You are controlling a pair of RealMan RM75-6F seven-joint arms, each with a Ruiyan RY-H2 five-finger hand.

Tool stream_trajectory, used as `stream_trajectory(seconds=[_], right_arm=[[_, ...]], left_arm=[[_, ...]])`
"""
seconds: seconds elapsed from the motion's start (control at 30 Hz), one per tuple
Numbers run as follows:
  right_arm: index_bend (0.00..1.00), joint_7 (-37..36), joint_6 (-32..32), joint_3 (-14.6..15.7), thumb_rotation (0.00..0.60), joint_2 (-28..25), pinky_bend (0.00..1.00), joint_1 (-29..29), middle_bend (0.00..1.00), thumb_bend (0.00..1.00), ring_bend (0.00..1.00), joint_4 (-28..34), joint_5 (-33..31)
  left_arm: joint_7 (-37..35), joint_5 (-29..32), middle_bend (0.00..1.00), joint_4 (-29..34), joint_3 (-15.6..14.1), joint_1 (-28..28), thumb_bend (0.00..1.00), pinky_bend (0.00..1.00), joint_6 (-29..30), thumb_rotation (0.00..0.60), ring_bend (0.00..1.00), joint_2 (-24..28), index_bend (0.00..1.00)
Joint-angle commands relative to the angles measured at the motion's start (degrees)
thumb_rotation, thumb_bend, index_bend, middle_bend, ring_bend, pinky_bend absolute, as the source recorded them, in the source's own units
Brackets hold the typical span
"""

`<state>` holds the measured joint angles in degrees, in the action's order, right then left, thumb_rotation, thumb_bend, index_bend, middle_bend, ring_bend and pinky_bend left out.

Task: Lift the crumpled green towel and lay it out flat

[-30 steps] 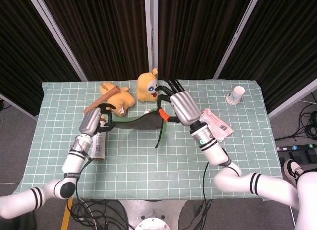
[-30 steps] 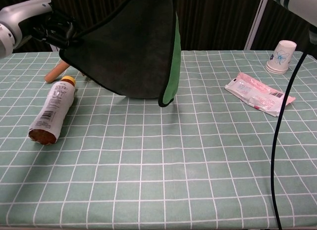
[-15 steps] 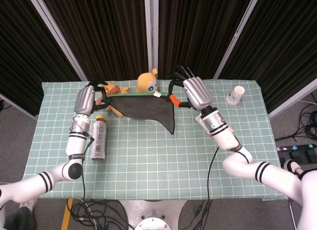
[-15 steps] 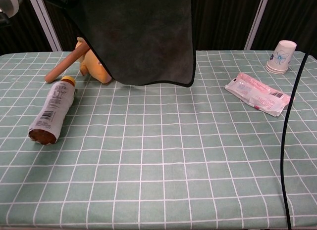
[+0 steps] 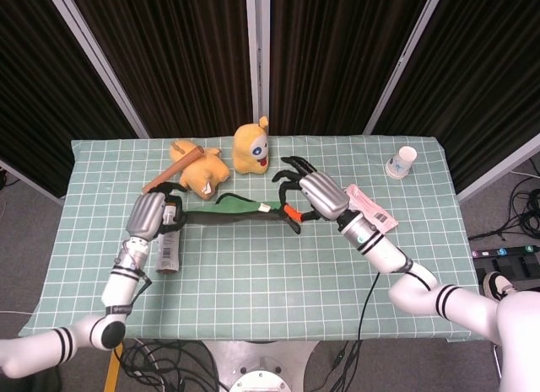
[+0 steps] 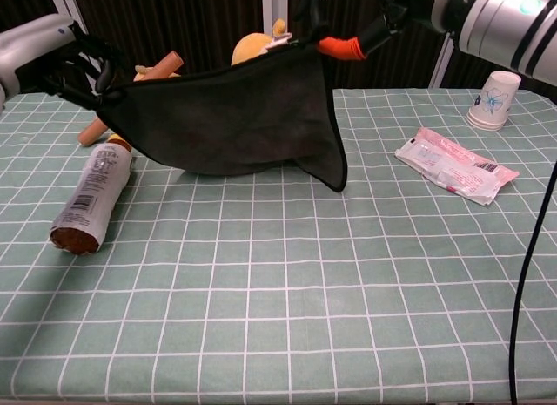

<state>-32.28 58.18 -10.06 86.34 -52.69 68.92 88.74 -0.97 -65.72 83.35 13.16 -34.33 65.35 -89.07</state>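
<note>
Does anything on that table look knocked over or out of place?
Yes: the bottle lies on its side near the left hand, and a plush toy lies tipped behind the towel both hands hold.

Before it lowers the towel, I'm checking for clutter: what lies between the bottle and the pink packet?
In the chest view, only bare tablecloth between bottle and packet; the towel hangs above it.

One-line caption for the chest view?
Left hand and right hand hold the dark towel stretched above the checked table.
</note>
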Motion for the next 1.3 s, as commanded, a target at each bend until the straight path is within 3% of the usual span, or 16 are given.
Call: stream_trajectory(seconds=[0.03, 0.27, 0.73, 0.87, 0.97, 1.03, 1.1, 1.2, 1.3], right_arm=[[0.77, -1.72, 1.85, 2.67, 0.6, -0.69, 0.0, 1.66, 0.27, 0.42, 0.0, 1.11, 2.35], [0.77, -1.44, 3.82, 6.47, 0.6, -1.45, 0.0, 3.6, 0.27, 0.41, 0.0, 3.62, 5.48], [0.77, 3.96, 4.39, 11.23, 0.6, 2.25, 0.0, 6.39, 0.27, 0.41, 0.0, 2.59, 7.75], [0.73, 6.25, 4.82, 12.76, 0.6, 3.47, 0.0, 7.22, 0.26, 0.33, 0.0, 1.79, 9.0], [0.59, 8.53, 4.56, 13.64, 0.6, 3.96, 0.0, 7.75, 0.21, 0.18, 0.0, 1.66, 9.4], [0.49, 10.04, 4.6, 13.85, 0.575, 4.19, 0.0, 8.14, 0.17, 0.07, 0.0, 1.68, 9.4], [0.39, 11.26, 4.43, 14.09, 0.494, 4.26, 0.0, 8.53, 0.13, 0.0, 0.0, 2.14, 9.24], [0.28, 13.03, 4.44, 14.36, 0.377, 4.0, 0.0, 8.98, 0.09, 0.0, 0.0, 3.1, 9.28], [0.22, 14.37, 4.74, 14.48, 0.302, 3.41, 0.0, 9.55, 0.06, 0.0, 0.0, 4.46, 9.16]], left_arm=[[-0.87, -3.85, 0.42, 3.16, -3.15, 2.63, 0.42, 0.28, 2.07, 0.6, 0.25, 1.99, 0.82], [-0.42, -10.1, 0.42, 7.11, -8.07, 5.31, 0.42, 0.28, 3.8, 0.6, 0.25, 4.3, 0.82], [3.65, -13.77, 0.41, 7.09, -12.84, 6.89, 0.37, 0.28, 1.83, 0.6, 0.25, 2.28, 0.78], [5.69, -14.16, 0.4, 7.67, -13.96, 7.19, 0.32, 0.28, 0.9, 0.6, 0.25, 2.32, 0.71], [7.67, -14.1, 0.35, 8.68, -14.64, 7.14, 0.25, 0.28, -0.2, 0.6, 0.25, 2.81, 0.57], [8.4, -14.21, 0.31, 9.27, -14.86, 7.13, 0.19, 0.27, -0.59, 0.6, 0.24, 3.0, 0.47], [9.44, -14.23, 0.27, 9.94, -14.97, 7.05, 0.14, 0.26, -0.99, 0.6, 0.21, 3.39, 0.37], [9.89, -14.63, 0.23, 10.92, -15.02, 7.23, 0.09, 0.24, -0.86, 0.6, 0.19, 3.68, 0.3], [9.59, -15.61, 0.22, 11.8, -15.11, 7.56, 0.06, 0.24, -0.21, 0.6, 0.19, 4.11, 0.28]])
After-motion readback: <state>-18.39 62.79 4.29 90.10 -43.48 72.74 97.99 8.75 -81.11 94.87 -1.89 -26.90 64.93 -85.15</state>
